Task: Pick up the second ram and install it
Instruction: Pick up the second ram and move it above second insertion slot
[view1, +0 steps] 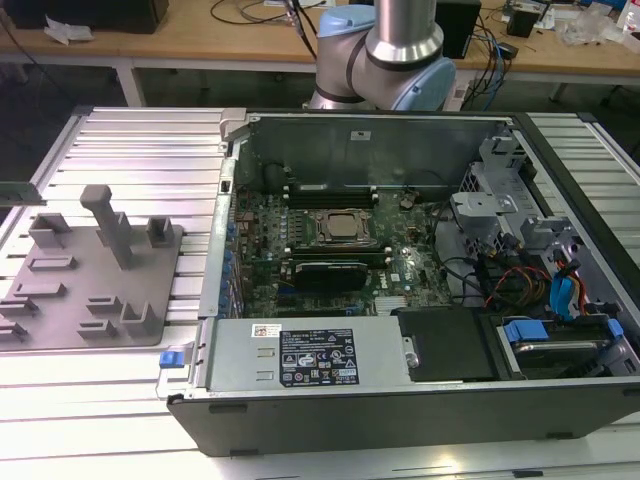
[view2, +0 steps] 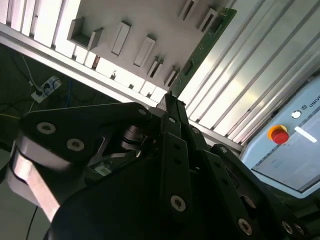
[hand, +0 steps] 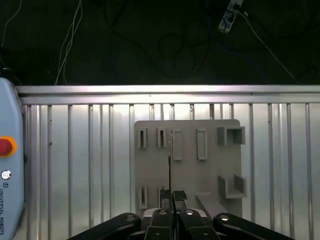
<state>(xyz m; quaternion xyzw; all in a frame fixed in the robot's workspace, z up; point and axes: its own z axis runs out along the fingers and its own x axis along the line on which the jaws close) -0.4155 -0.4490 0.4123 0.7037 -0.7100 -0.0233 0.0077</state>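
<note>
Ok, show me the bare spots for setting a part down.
Free: ribbed table beyond the grey fixture plate in the exterior view, the ribbed strip between plate and computer case, and the strip along the case's front. Crowded: the plate's holders, with the tool holding the second ram above them, and the case's inside.

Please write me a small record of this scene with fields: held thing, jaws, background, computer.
held thing: long, thin green circuit-board ram stick, edge-on in the first wrist view
jaws: black gripper, shut on one end of the stick
background: grey slotted fixture plate on ribbed metal table
computer: open computer case, on the exterior view's right of the plate
</note>
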